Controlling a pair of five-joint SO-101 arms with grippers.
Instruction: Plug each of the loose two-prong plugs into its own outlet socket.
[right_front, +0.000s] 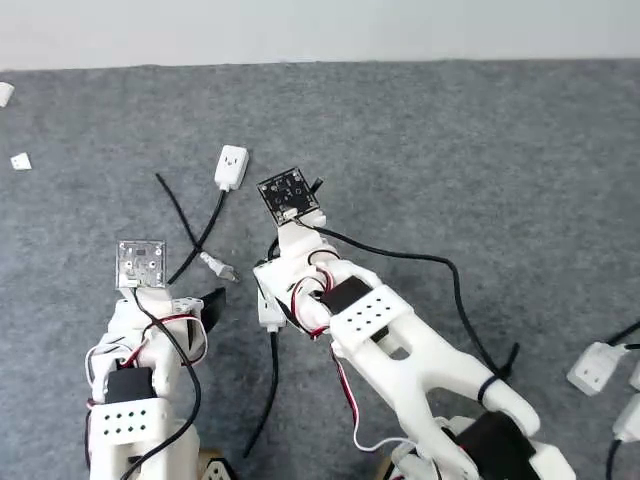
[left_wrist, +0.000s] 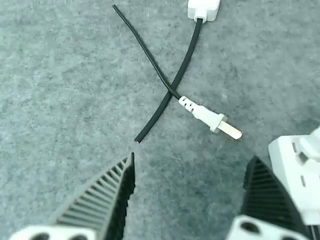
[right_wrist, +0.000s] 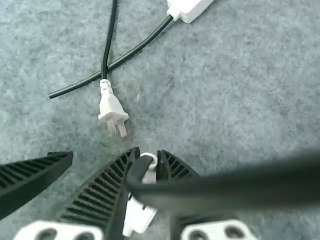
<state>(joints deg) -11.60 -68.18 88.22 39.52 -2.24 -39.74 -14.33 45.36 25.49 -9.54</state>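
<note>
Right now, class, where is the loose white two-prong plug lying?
In the high view the plug lies on the grey mat between the two arms, just beyond the open left gripper, its black cord crossing the white socket's cord.

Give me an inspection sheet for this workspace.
Surface: grey carpet-like mat.
Job's things: white two-prong plug lying loose; white plastic outlet socket with nothing plugged in; further white sockets at the mat's edge.
Clutter: small white bits.
Grippers: left claw open over the mat; right claw shut on white plastic connector.
Cables: thin black cables crossing.
Surroundings: pale wall.
</note>
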